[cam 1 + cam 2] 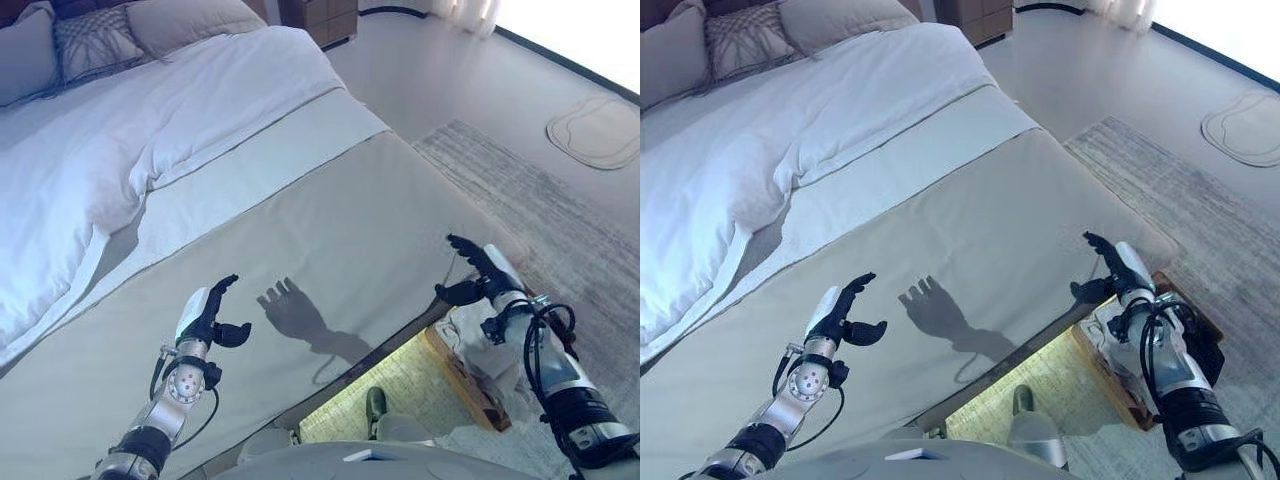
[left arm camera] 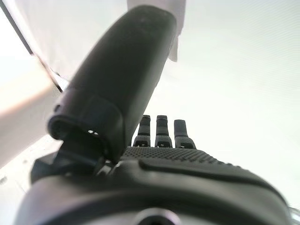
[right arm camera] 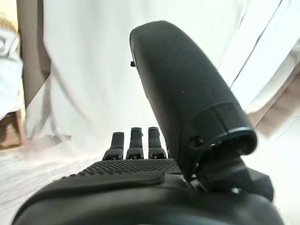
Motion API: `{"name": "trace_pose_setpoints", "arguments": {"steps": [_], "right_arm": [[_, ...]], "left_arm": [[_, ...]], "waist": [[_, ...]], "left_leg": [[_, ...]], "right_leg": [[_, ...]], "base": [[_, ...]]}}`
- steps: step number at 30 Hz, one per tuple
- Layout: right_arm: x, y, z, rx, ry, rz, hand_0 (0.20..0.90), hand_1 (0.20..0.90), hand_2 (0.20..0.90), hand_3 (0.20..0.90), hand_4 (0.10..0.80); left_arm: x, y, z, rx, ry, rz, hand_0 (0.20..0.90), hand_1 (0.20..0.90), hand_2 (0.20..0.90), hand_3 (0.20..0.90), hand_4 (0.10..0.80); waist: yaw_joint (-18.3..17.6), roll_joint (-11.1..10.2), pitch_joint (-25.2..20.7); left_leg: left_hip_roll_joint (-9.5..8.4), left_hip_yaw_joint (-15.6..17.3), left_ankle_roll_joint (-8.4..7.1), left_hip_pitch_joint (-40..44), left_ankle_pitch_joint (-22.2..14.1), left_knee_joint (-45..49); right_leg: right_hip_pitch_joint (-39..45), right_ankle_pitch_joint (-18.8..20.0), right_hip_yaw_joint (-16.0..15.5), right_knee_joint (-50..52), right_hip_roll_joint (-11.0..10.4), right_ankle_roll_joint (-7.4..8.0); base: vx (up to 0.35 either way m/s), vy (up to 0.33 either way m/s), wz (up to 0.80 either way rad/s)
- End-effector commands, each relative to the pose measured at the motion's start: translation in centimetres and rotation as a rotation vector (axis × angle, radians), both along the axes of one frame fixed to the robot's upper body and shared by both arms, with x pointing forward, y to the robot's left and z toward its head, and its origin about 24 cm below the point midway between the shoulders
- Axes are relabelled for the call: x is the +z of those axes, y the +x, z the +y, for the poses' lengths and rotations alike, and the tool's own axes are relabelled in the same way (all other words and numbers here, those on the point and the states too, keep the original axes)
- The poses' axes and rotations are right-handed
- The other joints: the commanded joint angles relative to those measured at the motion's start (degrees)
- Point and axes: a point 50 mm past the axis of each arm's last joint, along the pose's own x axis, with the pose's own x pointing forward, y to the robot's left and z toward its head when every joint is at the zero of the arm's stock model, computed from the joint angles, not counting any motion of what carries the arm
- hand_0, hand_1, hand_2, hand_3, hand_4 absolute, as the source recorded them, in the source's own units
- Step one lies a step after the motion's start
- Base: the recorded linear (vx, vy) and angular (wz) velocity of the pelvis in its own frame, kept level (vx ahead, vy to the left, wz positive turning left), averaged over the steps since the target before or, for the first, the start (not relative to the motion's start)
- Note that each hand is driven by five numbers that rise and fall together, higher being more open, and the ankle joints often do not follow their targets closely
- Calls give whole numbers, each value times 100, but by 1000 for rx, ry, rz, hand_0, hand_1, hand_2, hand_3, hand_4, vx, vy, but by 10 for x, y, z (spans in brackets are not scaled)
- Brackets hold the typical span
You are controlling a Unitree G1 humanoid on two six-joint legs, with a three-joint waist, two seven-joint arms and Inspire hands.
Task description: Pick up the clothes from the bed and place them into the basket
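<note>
The bed's beige cover (image 1: 330,230) lies smooth in front of me, with a white duvet (image 1: 120,130) further up. A wooden basket (image 1: 462,375) stands on the floor at the bed's foot corner, lower right, with white clothes (image 1: 468,332) in it. My left hand (image 1: 205,318) hovers open and empty over the near part of the cover; its fingers (image 2: 159,129) are straight. My right hand (image 1: 482,270) is open and empty above the bed's corner, just over the basket; its fingers (image 3: 136,140) are straight too.
Pillows (image 1: 95,40) lie at the head of the bed. A grey rug (image 1: 540,220) covers the floor on the right, with a pale mat (image 1: 600,130) beyond it. A wooden cabinet (image 1: 325,18) stands at the far wall.
</note>
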Motion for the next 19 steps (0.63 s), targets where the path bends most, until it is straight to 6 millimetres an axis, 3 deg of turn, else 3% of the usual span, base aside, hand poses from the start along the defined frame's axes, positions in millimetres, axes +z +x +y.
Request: {"name": "trace_pose_setpoints", "arguments": {"steps": [1, 9, 19], "right_arm": [[34, 18, 13, 93, -35, -198, 900, 900, 900, 900, 800], [16, 9, 25, 133, -122, -147, 900, 900, 900, 900, 800], [-1, -5, 37, 174, -238, -91, 900, 900, 900, 900, 800]], "left_arm": [[17, 14, 10, 35, -10, -113, 900, 900, 900, 900, 800], [-3, -3, 7, 89, -86, -2, 900, 900, 900, 900, 800], [-7, -12, 13, 26, -92, 96, 900, 900, 900, 900, 800]], "waist": [[138, -185, -638], [383, -218, -660], [618, -220, -528]], "left_leg": [[132, -109, -178, 55, -467, 274], [69, -324, -181, -17, -420, 249], [27, -566, -146, -210, -398, 344]], "right_leg": [[-97, -467, -123, 489, -245, 254], [59, -546, -383, 510, -292, 250], [47, -625, -602, 657, -391, 280]], "base": [[1, 40, 20], [19, 25, 21], [-8, -22, 15]]}}
